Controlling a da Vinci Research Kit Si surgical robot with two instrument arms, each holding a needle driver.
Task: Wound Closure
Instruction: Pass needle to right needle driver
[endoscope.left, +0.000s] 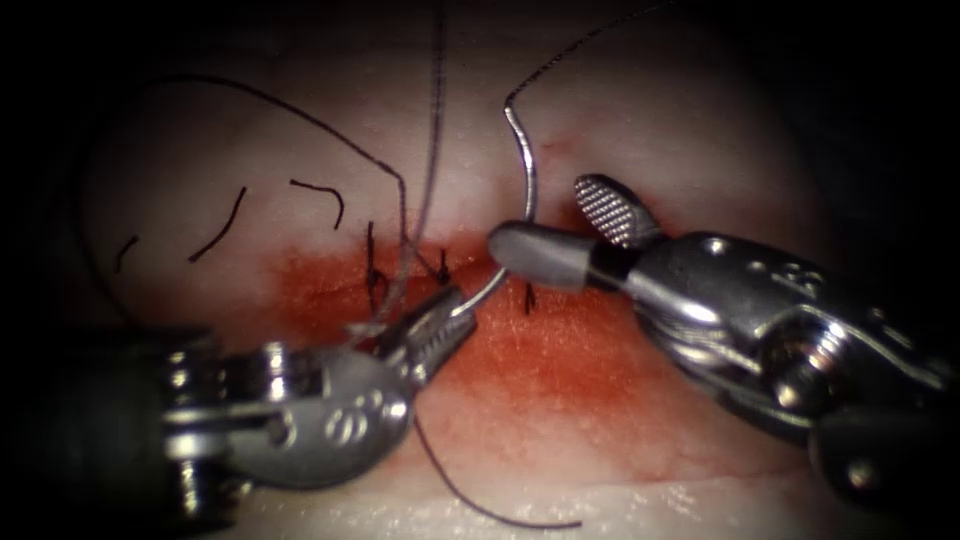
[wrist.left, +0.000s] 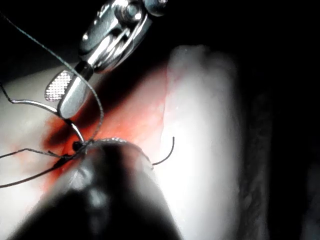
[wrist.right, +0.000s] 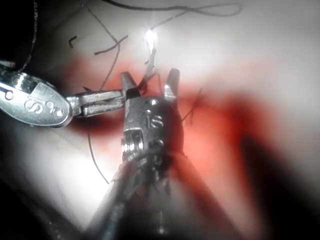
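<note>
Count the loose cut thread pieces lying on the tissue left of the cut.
3, in the endoscope view, all left of the cut: a short cut end farthest left, a longer slanted cut end beside it, and a hooked cut end nearest the stitches. Others may be hidden.

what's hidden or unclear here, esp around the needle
- Needle just behind its tip: endoscope view, covered by the left gripper, shut on that end.
- Whether the right gripper, jaws open, touches the needle: one jaw crosses in front.
- Thread: cut off at the endoscope view's upper edge.
- Left gripper's jaws: left wrist view, blocked by its own dark shaft.
</note>
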